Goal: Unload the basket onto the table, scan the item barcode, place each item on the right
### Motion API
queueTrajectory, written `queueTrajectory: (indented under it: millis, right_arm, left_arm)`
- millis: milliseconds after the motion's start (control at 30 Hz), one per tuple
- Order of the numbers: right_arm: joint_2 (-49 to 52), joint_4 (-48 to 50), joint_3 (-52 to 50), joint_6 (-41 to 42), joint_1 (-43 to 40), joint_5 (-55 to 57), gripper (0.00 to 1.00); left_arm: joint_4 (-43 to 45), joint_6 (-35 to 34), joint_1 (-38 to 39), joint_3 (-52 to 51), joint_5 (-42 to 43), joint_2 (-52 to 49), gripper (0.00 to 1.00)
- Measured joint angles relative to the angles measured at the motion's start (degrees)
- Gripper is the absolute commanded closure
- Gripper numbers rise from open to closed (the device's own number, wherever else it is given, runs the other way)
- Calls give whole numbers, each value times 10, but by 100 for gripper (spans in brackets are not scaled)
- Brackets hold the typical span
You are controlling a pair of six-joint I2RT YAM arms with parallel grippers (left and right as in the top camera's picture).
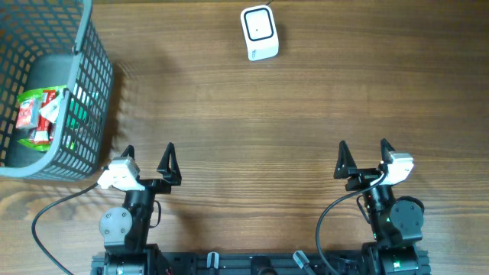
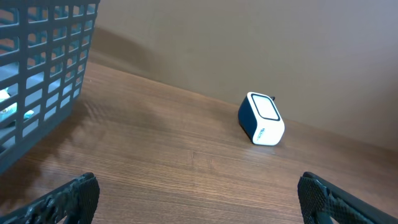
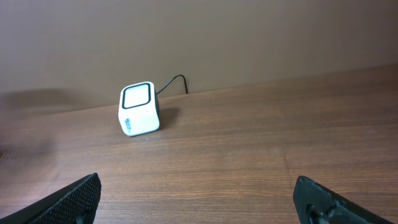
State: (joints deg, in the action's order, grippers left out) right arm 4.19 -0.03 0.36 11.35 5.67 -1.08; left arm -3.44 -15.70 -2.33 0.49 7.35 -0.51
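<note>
The brown wood-grain table (image 1: 244, 114) fills the overhead view from edge to edge; its far edge meets a plain beige wall (image 3: 199, 37), which only the wrist cameras show. The grey plastic mesh basket (image 1: 92, 84) sits at the far left corner, partly cut off by the frame, its near wall just ahead of the left arm; in the left wrist view its grid crowds the left side. The left gripper (image 1: 149, 149) and the right gripper (image 1: 364, 145) hover above the near edge, well apart from each other, both with fingers spread wide and nothing between them. A broad stretch of wood runs from them to the far edge and across the gap between them. The small white cube-shaped scanner with a dark-rimmed window (image 1: 259, 32) stands near the far edge, about midway between the two arms and well apart from the basket. The red, green and white snack packets (image 1: 38, 114) lie in the bottom of the basket; from above they are plain, but through the mesh in the left wrist view only scraps of colour show, and no barcode can be made out. A thin black cable (image 3: 171, 84) curls behind the scanner, clearest from the right wrist.
</note>
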Motion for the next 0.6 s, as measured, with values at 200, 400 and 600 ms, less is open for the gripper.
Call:
queueTrajectory:
  millis: [200,400,600]
  right_arm:
    - [0,0,0,-178,-28,-17,0]
    - [0,0,0,-207,-28,-19,0]
    - [0,0,0,-211,-28,-19,0]
  left_arm:
    - [0,213,64,0,-7,0,0]
    - [0,256,64,0,-6,0,0]
    - [0,260,64,0,-6,0,0]
